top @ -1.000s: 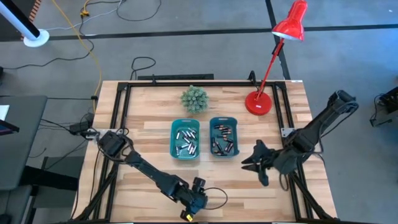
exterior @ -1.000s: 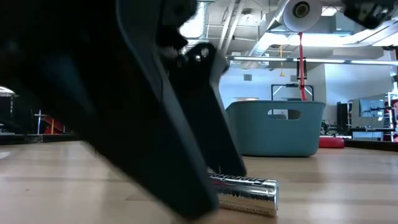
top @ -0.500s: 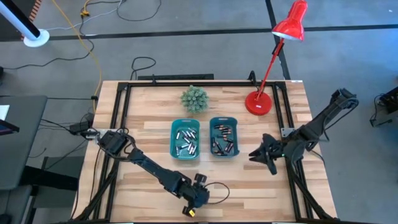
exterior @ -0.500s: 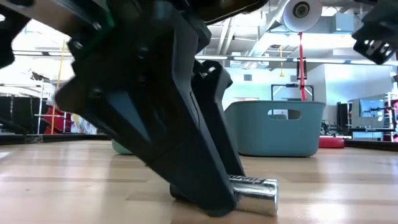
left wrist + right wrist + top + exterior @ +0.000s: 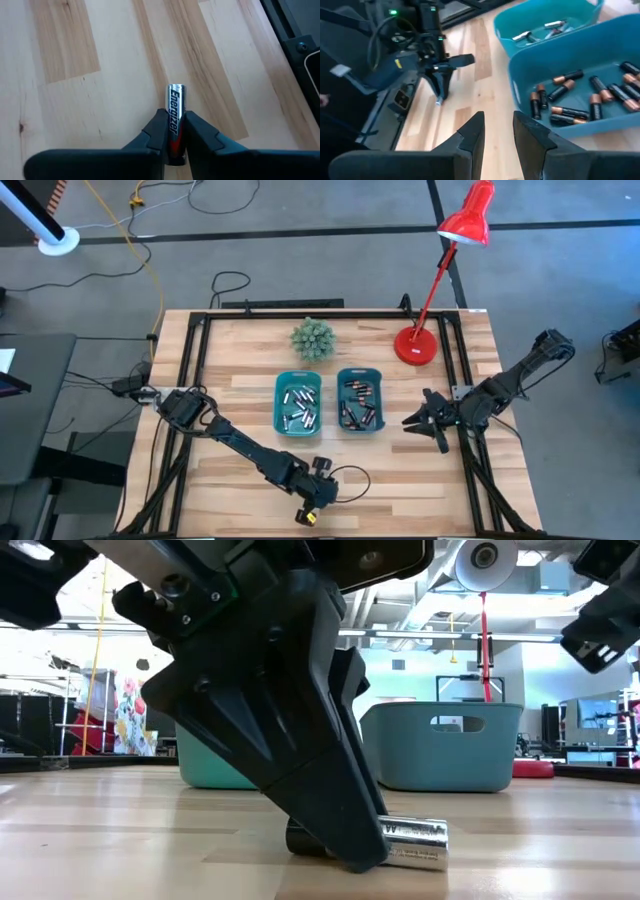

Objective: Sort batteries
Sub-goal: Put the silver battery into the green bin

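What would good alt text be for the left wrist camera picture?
The left gripper is shut on a silver battery lying on the wooden table, one dark finger on each side. A dark frame edge shows at one corner.

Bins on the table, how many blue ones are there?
2. The left bin and the right bin stand side by side mid-table, both holding batteries. None seems hidden.

L gripper [image 5: 173, 131] low at front table edge, jaws clamped; R gripper [image 5: 418, 423] hovers, jaws apart.
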